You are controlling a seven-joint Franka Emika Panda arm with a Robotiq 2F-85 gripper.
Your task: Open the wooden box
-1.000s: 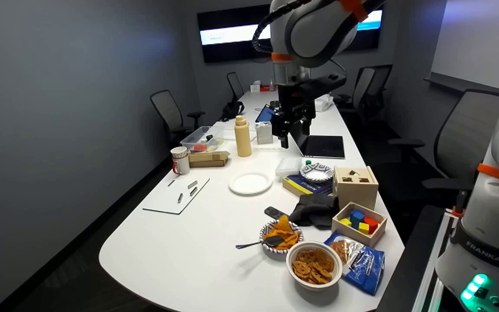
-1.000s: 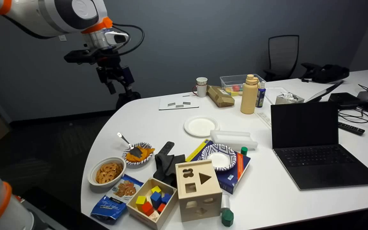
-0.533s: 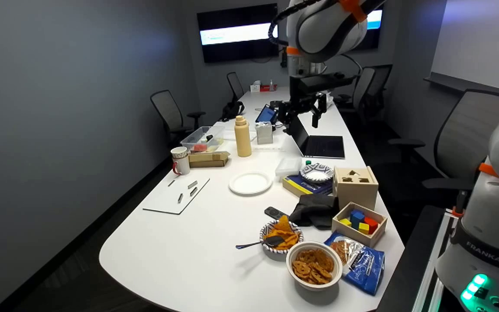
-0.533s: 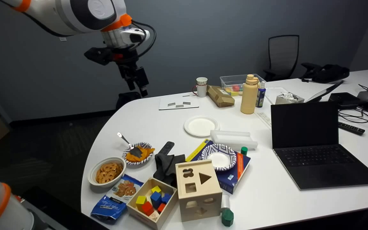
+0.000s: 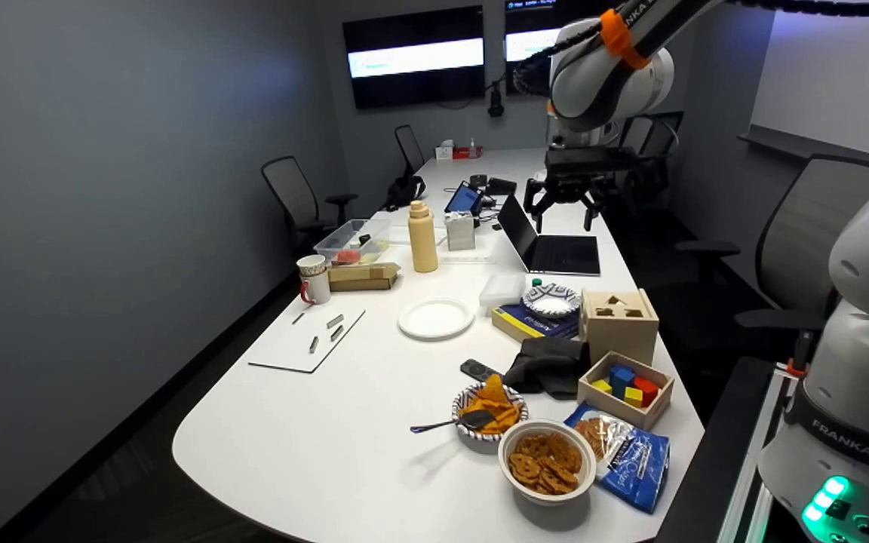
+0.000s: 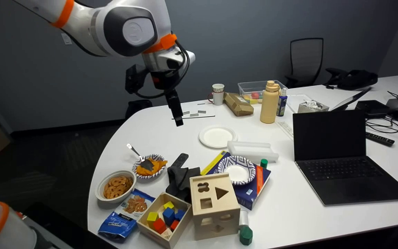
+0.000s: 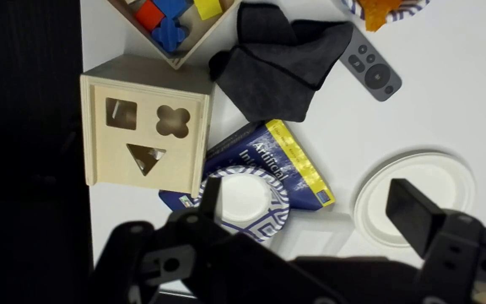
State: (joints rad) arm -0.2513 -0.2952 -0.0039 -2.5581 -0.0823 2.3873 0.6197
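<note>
**Wooden box (image 6: 218, 207) to one side of an empty, spread claw (image 7: 310, 202)**

The white table (image 5: 314, 445) bears the box, standing upright near the table's edge, just beside a tray (image 5: 612, 407) of coloured blocks (image 5: 622, 381). In both exterior views the claw hangs higher than the box and well apart from it. In the wrist view the box lies up and to the left of the gap between the fingers (image 7: 414, 217), which grip nothing; a sideways travel, then a descent, is judged necessary. Nearly cubic and pale tan, the box shows no clear long axis; its paired rails (image 7: 89, 135) may instead govern the pull. The top panel (image 7: 146, 136), probably a sliding lid, sits in place between the rails, so the box is judged unopened. Smallest are the cut-outs (image 7: 121, 114): square, four-lobed and triangular in the panel, with further holes (image 6: 207, 220) in a side wall.
</note>
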